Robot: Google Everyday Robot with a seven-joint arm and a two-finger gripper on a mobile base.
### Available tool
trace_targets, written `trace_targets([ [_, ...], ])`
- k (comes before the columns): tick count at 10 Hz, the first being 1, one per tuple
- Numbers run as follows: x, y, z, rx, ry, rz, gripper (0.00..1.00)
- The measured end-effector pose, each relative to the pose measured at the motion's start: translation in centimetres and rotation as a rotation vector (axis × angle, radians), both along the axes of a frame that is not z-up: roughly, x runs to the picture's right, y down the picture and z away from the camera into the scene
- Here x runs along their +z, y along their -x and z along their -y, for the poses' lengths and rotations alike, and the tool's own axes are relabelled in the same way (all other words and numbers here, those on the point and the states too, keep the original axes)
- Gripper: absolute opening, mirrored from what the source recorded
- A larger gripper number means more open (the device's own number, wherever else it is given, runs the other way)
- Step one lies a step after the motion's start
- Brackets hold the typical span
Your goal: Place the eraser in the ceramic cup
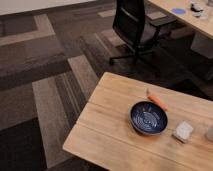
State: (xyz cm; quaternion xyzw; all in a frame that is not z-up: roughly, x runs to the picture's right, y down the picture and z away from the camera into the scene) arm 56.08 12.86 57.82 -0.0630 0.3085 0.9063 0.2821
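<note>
The ceramic cup (148, 118), a shallow dark blue bowl with pale swirl lines inside, sits on the wooden table (107, 132) right of its middle. Nothing shows inside it. The eraser is probably the pale block to the right of the bowl. My gripper is out of view; no finger reaches into the picture. A pale grey shape (209, 132) is cut off by the right edge and I cannot tell what it is.
An orange carrot-like object (157, 100) lies just behind the bowl. A pale grey-white squarish block (183, 131) rests to its right. A black office chair (135, 27) stands on the carpet beyond the table. A second desk (187, 15) is at the top right.
</note>
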Motion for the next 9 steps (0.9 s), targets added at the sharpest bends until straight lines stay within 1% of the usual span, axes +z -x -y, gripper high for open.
trace_targets([
  [1, 0.06, -0.39, -0.76, 0.021, 0.015, -0.009, 0.0],
  [2, 0.1, -0.44, -0.91, 0.025, 0.019, -0.011, 0.01],
  [4, 0.09, -0.47, -0.95, 0.026, 0.019, -0.011, 0.31],
  [6, 0.05, -0.51, -0.98, 0.026, 0.019, -0.012, 0.72],
  [7, 0.06, -0.51, -0.97, 0.026, 0.019, -0.012, 0.79],
  [9, 0.04, -0.52, -0.97, 0.027, 0.019, -0.012, 0.8],
])
